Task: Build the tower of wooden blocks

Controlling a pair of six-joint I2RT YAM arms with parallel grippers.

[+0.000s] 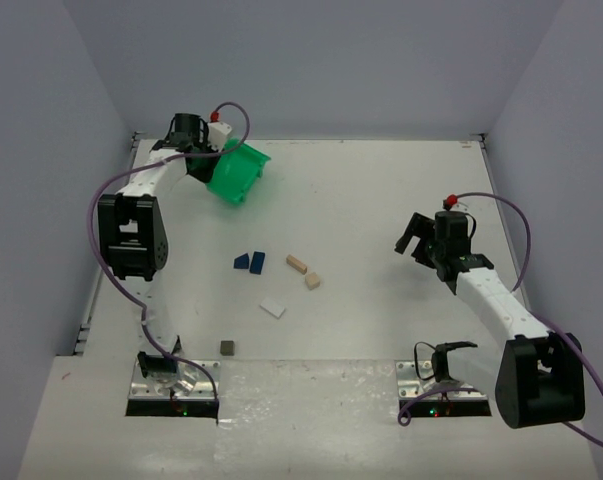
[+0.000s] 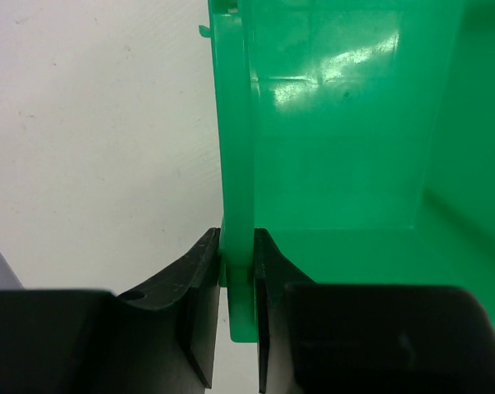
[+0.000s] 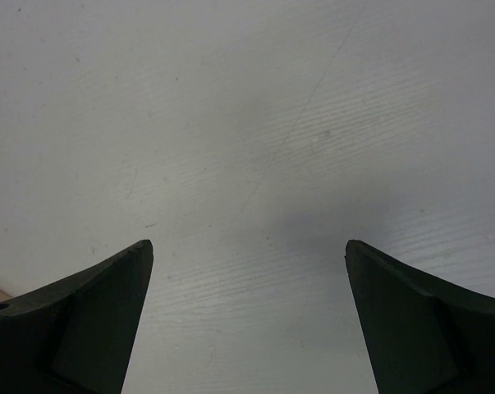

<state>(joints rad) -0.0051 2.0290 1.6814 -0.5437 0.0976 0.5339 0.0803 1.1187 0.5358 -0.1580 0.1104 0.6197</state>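
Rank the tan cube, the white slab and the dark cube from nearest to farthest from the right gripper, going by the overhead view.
1. tan cube: mid-table, closest to the open right gripper.
2. white slab: farther left and nearer the front.
3. dark cube: farthest, at the near left.

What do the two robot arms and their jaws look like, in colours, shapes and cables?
Both the left arm and the right arm have white links and bulky black joint housings. A purple cable loops along each, and a small red part sits near each wrist. The jaws are black, curved and tapered.
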